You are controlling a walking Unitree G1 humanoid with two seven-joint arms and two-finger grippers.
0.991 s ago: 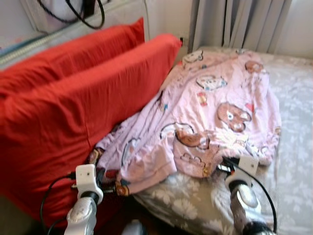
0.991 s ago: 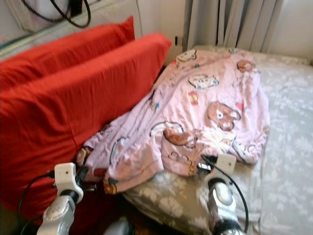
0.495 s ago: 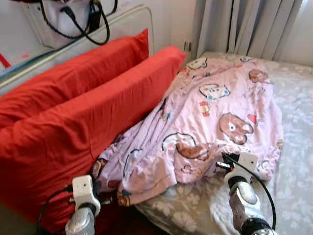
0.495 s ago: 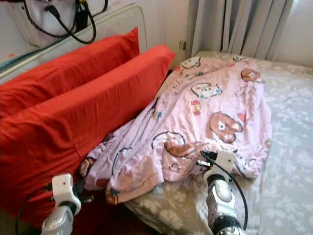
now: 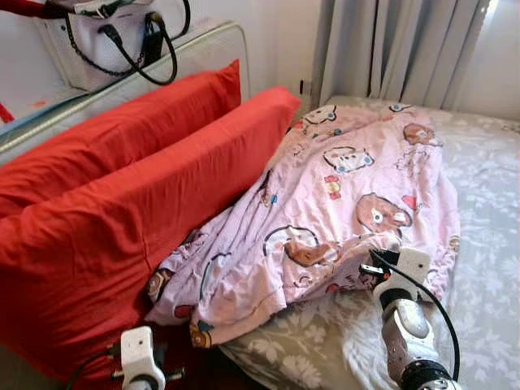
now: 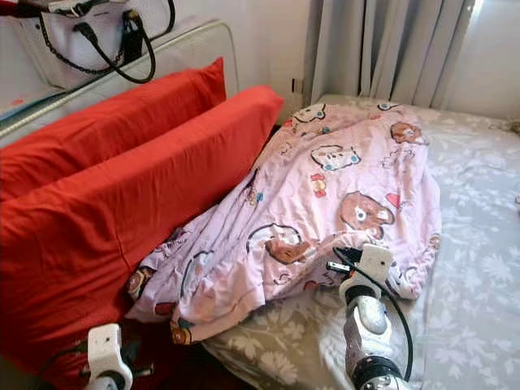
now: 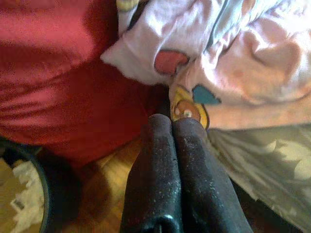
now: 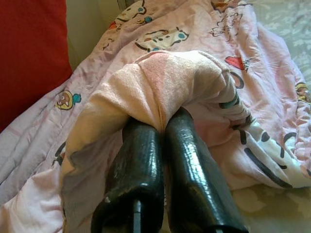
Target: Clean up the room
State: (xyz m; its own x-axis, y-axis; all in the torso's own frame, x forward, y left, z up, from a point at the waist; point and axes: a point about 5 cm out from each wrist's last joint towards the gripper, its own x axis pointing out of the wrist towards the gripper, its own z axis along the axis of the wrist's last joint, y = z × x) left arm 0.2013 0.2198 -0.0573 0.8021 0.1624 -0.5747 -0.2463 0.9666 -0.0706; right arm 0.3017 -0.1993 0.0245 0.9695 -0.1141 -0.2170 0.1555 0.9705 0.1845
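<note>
One gripper is working for you here: the right gripper [image 8: 163, 126] has its two black fingers pressed together on a fold of the pink blanket [image 5: 341, 195], at the blanket's near edge on the bed [image 5: 487, 244]. The blanket lies crumpled across the grey floral sheet, its far corner up near the curtains [image 5: 390, 49] and its left side bunched against the two red pillows [image 5: 138, 187]. The left gripper [image 7: 172, 127] sits low by the bed's edge with its fingers closed on nothing, tips just short of the blanket's hanging corner.

Watch the pinch, because it looks shallow (only a hump of cloth pokes out past the fingertips). If you pull hard or sideways, the fold may slip free. The blanket's weight is spread over the bed and snagged by the pillows, so dragging it could tip the front pillow or sweep the corner onto the floor.

Compared with a second ago, your left arm has shifted a little to the side, still near the blanket's corner. The right gripper has kept its hold. The head has also tilted up, bringing a handbag [image 5: 106, 32] behind the pillows into view.
</note>
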